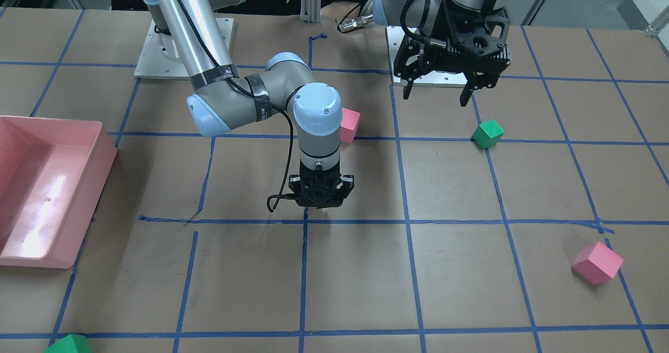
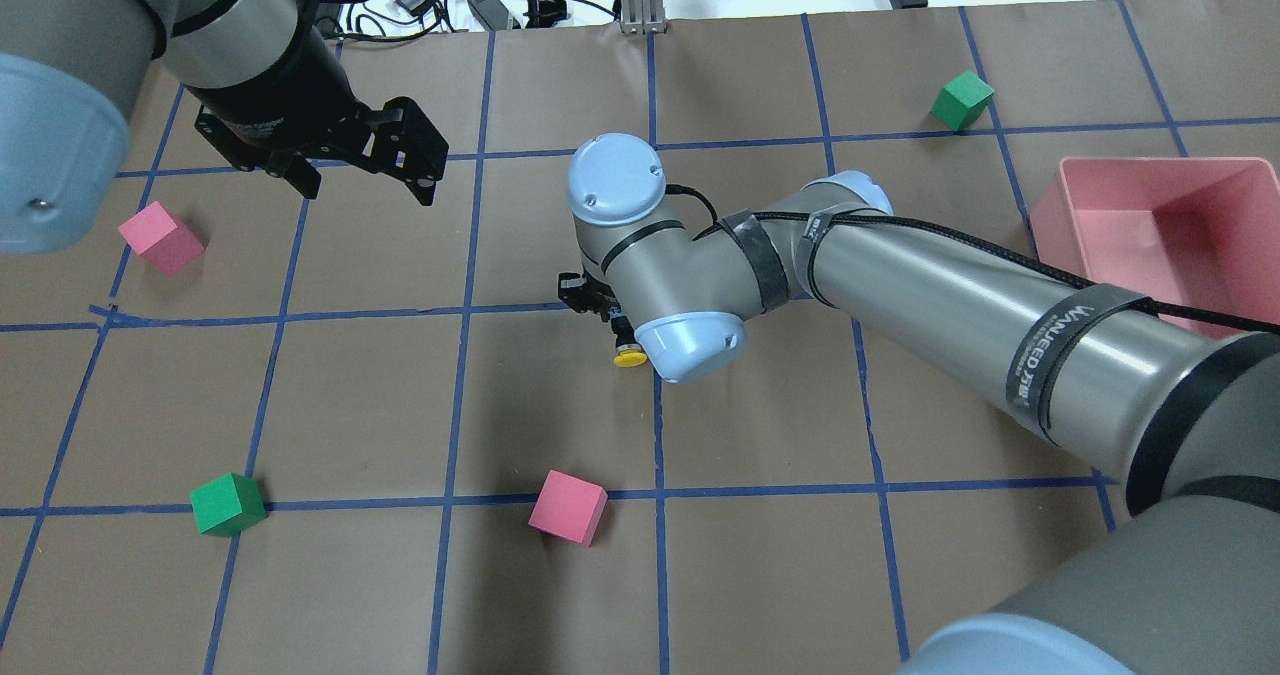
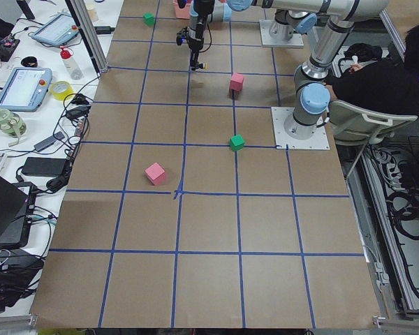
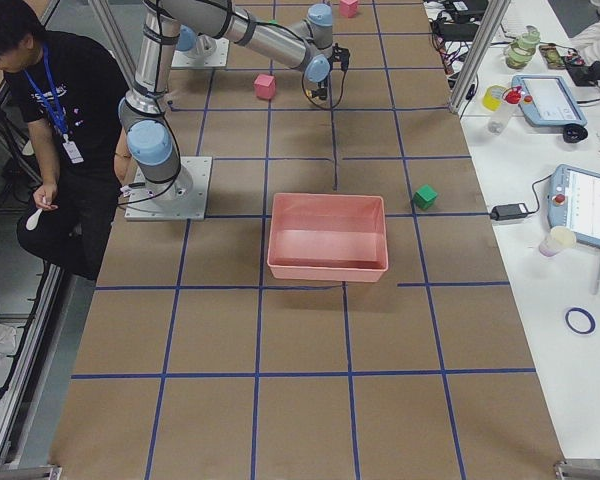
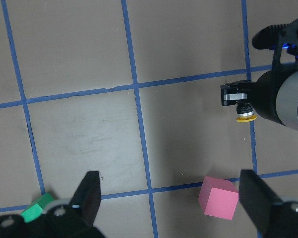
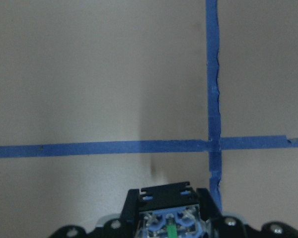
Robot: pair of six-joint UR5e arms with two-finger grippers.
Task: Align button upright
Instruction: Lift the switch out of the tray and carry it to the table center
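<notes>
**Jaws: left spread & empty, right holding the button – button not upright yet**

Left gripper [image 1: 435,98], black two-finger type, hangs above the brown paper-covered table w/ blue tape grid [image 2: 350,405]. Its fingers are wide apart w/ nothing btwn them, well apart from the work. Right gripper [image 1: 321,198] points straight down, low over the table centre. Its fingertips are clenched on the button.

Task thing: the small push-button w/ round yellow cap & black cylindrical body [image 5: 246,116] pokes out from under the right gripper. It is just beside a tape crossing, on the robot's side of the cross line. Cap faces sideways, twd the robot, and the body axis looks approx level. Base end is hidden by the gripper. Can't tell if the button touches the paper or is lifted a bit.

Progress, as a judgement: the approach looks done, since the right gripper is at the button. The main part isn't done: the cap isn't on top, so the button is on its side. Left to do: turn it so base goes down & cap up, set it on the table, let go, and see it stands w/o help.

Elsewhere: a pink cube [image 2: 567,506], a green cube [image 2: 228,504] and a pink plastic bin [image 2: 1160,162], all apart from the button.
</notes>
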